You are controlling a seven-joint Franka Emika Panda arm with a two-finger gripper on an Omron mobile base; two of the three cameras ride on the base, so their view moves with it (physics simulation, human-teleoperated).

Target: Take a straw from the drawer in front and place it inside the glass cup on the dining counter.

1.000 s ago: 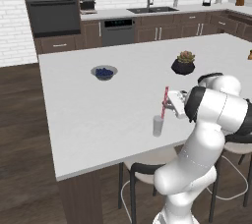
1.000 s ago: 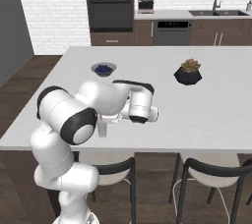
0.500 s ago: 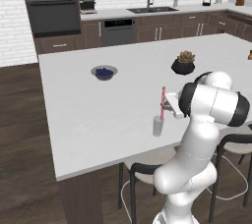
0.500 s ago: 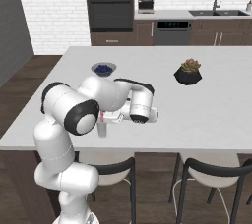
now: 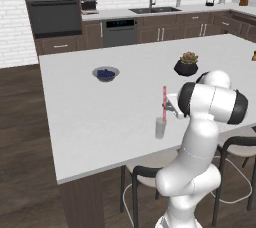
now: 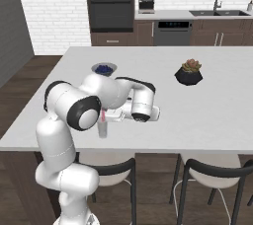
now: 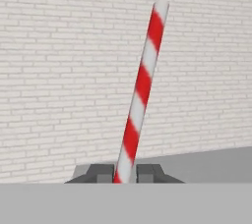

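My arm has folded in over the near edge of the worktop [image 5: 90, 122], elbow swinging toward my base. My claw [image 7: 125, 173] has kept its pinch on the straw [image 5: 164, 103], which has come more upright over the glass cup [image 5: 160, 128].

You see the red-and-white striped straw [image 7: 140, 94] rising from between the dark fingers [image 7: 102, 173], leaning toward the frame's upper right, against a white brick wall [image 7: 59, 70].

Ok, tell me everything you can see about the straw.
The straw is a thin straight tube with red and white spiral stripes. It stands nearly upright, leaning slightly, pinched near its middle by the shut end effector. Its bottom end sits in the clear glass cup near the front edge of the white dining counter.
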